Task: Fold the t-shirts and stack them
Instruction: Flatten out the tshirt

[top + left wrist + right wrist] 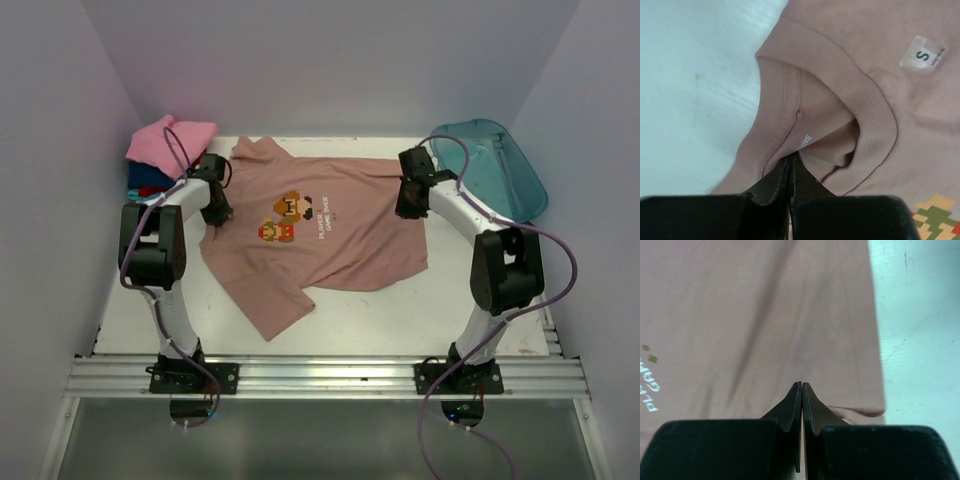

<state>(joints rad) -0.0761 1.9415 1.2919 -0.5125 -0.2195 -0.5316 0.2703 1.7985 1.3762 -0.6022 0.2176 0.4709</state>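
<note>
Top view: a dusty pink tee [345,240] lies spread face-up across the middle of the white bench [370,320]. Its chest carries a blocky pixel-character print [288,218] and white text too small to read. At upper left sits a stack of folded tees [163,152]: soft bright pink on top, with red, blue and teal edges beneath. A translucent teal plastic tub [522,192] with rounded walls stands at upper right. The left pincer [216,208] is at the tee's neck end, the right pincer [408,197] at its hem end.

Left wrist view: the black jaws are pressed together at the ribbed collar [860,82]; whether they pinch cloth cannot be told. A square sticker [923,55] at upper right reads "S". White neck lettering [806,141] is only partly legible.

Right wrist view: the jaws are closed tip to tip over smooth knit just beside the hem [860,410]. White lettering [652,390] at the left edge is cut off.
</note>
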